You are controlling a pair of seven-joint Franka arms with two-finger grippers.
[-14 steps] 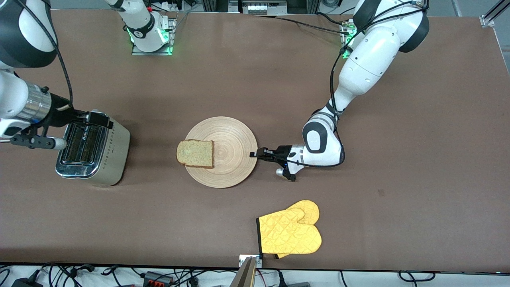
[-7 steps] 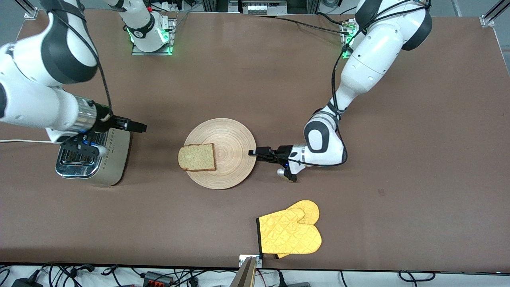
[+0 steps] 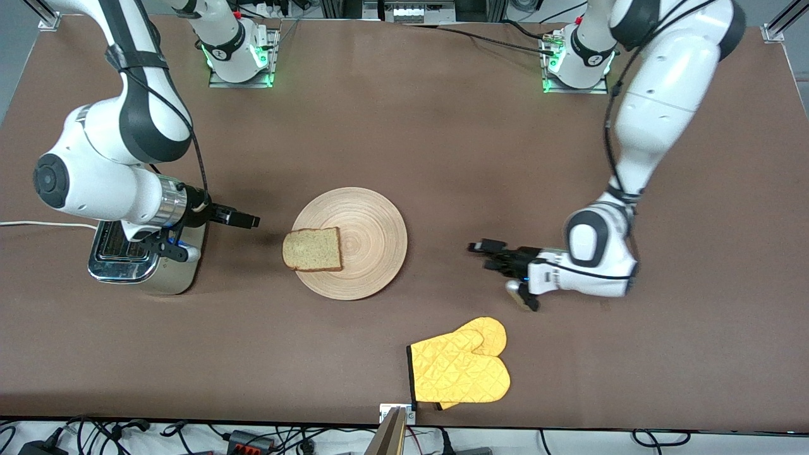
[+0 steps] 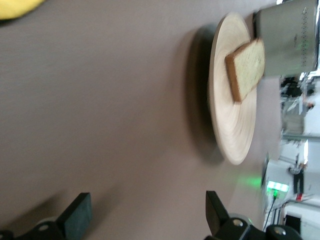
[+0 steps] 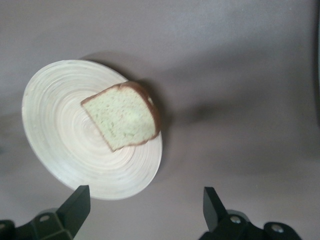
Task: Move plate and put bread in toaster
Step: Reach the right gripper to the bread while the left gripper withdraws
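Note:
The light-wood plate [image 3: 373,234] lies mid-table with the bread [image 3: 313,249] flat on its edge toward the right arm's end. The toaster [image 3: 161,278] stands at that end, partly hidden under the right arm. My right gripper [image 3: 248,220] is open and empty, high over the table between toaster and plate; its view shows the plate [image 5: 65,125], the bread [image 5: 122,117] and the gripper [image 5: 145,207]. My left gripper [image 3: 483,254] is open and empty, off the plate toward the left arm's end. Its view shows the gripper [image 4: 147,212], plate [image 4: 235,130], bread [image 4: 246,67] and toaster [image 4: 287,40].
A yellow oven mitt [image 3: 458,370] lies near the table's front edge, nearer to the camera than the left gripper. The toaster's white cord [image 3: 38,224] runs off the right arm's end of the table.
My left gripper has left the plate's rim and drawn back toward the left arm's end. My right gripper has moved from over the toaster toward the plate.

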